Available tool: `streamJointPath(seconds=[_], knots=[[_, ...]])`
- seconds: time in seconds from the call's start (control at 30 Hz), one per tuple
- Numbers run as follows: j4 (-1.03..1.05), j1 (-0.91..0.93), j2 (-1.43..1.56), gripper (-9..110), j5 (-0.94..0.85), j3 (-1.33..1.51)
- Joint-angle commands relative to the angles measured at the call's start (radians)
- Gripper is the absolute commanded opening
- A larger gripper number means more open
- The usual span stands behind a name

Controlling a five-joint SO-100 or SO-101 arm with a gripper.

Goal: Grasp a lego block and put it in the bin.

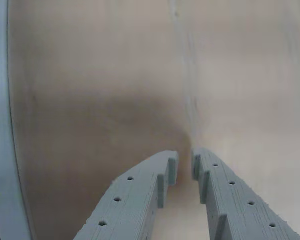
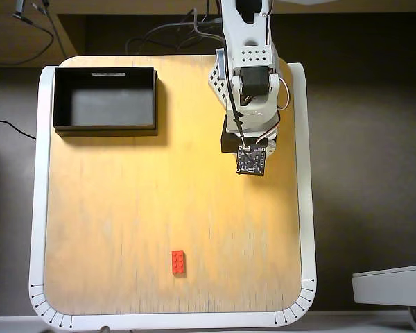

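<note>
One lego block lies flat near the lower middle of the overhead view, its long side running up and down, well apart from the arm at upper right and the bin at upper left. In the wrist view the fingers stand nearly closed with only a thin gap, holding nothing above bare bench. Reaching well means spreading them first, then swinging down-frame and straddling the brick's short sides before descending.
</note>
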Motion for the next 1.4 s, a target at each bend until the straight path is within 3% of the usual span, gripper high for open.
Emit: streamJointPath(seconds=[0.0, 0.2, 0.6, 0.73, 0.83, 0.93, 1.13, 1.37], knots=[[0.006, -0.017, 0.091, 0, -0.006, 0.161], [0.006, -0.018, 0.091, 0, -0.124, 0.161], [0.006, -0.032, 0.086, 0, -0.107, 0.161], [0.006, -0.012, 0.000, 0, 0.155, 0.161], [-0.014, -0.008, -0.052, 0, 0.195, 0.161], [-0.055, 0.040, -0.067, 0, 0.281, 0.158], [-0.319, 0.083, -0.140, 0, 0.192, 0.075], [-0.434, 0.179, -0.428, 0, 0.190, -0.258]])
